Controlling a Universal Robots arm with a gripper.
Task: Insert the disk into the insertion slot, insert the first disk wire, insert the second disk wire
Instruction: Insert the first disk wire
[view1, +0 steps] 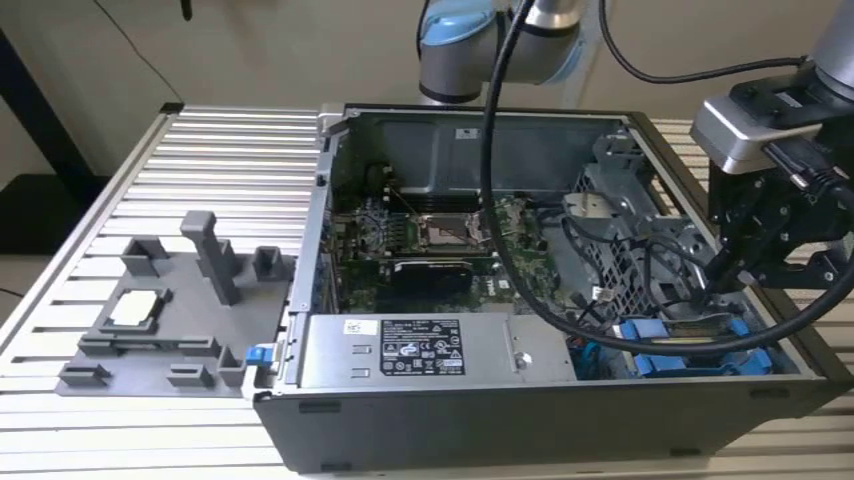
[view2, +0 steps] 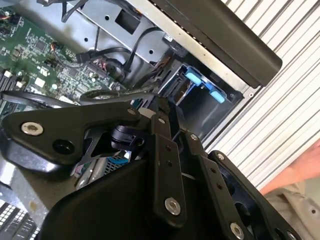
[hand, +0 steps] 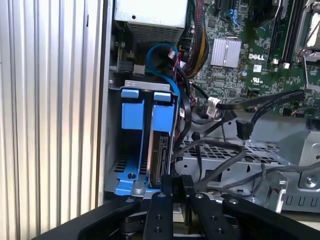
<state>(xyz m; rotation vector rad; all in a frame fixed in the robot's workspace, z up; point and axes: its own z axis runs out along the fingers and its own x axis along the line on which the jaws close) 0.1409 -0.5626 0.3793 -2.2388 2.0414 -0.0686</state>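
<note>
- Reads as first-wire step, with disk (hand: 161, 155) seated in insertion slot (hand: 147, 84) just ahead of jaws.
- Running jaws clenched; load unclear.
- Calls for squaring wire plug (hand: 243, 130) to disk edge.

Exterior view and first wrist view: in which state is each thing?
Case: open, side panel off.
Disk: seated on edge in the slot.
Black wire: plug hanging free, not in the disk.
Gripper: close by the disk's edge.
</note>
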